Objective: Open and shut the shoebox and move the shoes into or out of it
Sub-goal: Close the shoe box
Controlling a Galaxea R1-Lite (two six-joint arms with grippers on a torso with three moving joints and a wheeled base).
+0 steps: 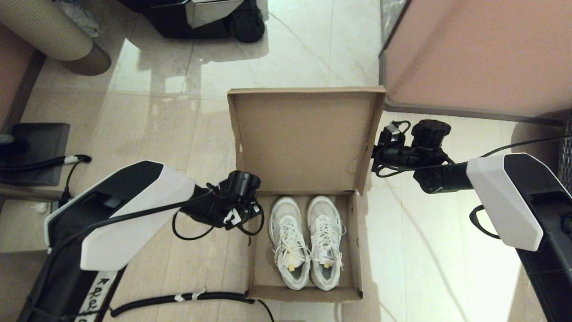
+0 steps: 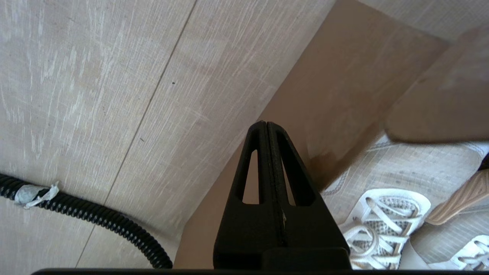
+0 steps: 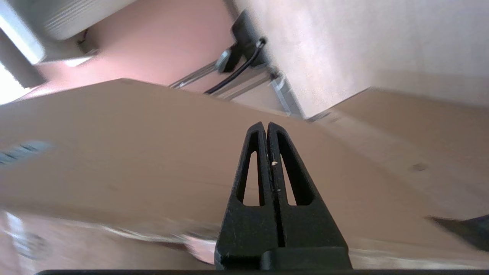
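On left arm (image 1: 96,299) casing: handwriting, unreadable; shoebox (image 1: 304,134) unmarked.

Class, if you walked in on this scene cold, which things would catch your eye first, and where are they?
The open shoebox sits mid-floor, its lid standing up at the far side. The white shoes lie side by side inside, toes towards the lid. The shut left end effector hangs outside the box's left wall; the shut right end effector is by the lid's right edge.
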